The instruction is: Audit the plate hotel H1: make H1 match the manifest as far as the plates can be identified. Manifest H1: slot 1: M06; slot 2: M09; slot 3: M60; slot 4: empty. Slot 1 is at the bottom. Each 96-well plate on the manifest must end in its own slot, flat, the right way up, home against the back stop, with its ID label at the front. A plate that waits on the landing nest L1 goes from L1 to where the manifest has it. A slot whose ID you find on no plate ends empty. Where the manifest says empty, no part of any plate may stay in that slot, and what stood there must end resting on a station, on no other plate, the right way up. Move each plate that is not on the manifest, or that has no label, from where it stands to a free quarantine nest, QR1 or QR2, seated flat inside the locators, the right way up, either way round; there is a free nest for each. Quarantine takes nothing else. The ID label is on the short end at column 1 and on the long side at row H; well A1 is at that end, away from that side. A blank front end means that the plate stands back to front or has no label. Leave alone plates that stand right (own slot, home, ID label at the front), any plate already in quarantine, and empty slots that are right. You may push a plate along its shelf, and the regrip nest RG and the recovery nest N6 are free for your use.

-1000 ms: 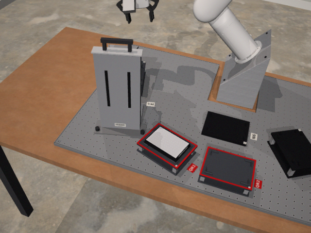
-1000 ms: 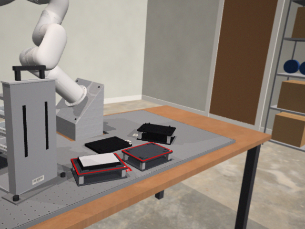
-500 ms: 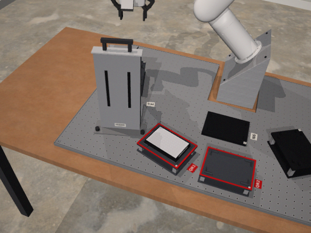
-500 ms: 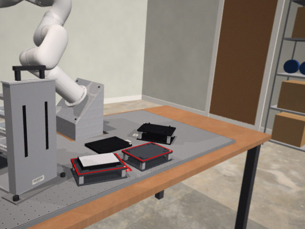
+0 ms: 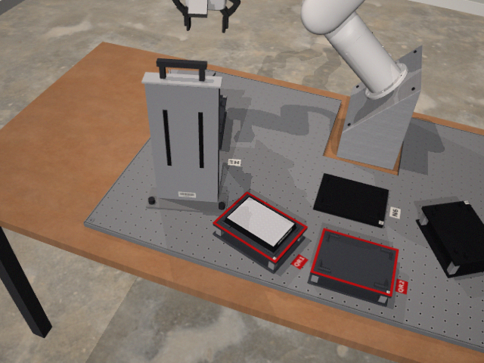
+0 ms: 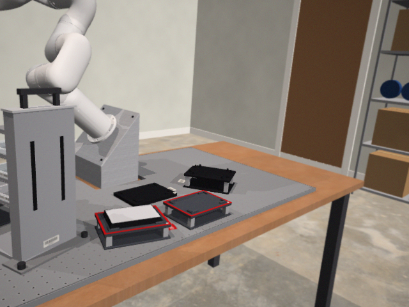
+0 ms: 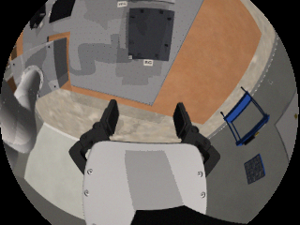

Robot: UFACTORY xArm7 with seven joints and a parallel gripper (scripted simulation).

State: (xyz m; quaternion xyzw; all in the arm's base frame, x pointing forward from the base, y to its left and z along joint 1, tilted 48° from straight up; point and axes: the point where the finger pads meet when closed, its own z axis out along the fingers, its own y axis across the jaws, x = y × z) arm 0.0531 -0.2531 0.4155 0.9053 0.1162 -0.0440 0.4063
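The plate hotel H1 stands at the left of the grey baseplate, and the top and exterior views show its closed back wall with two slots. Its shelves show only as thin edges, so the plates and their labels inside are hidden. A plate with a white top sits flat in the red-framed nest QR1. The red-framed nest QR2 is empty. My gripper is open and empty, high above the floor beyond the table's far edge.
The flat black N6 pad lies behind QR2. A raised black nest stands at the right. The arm's grey base block is at the back. A blue frame lies on the floor beside the table.
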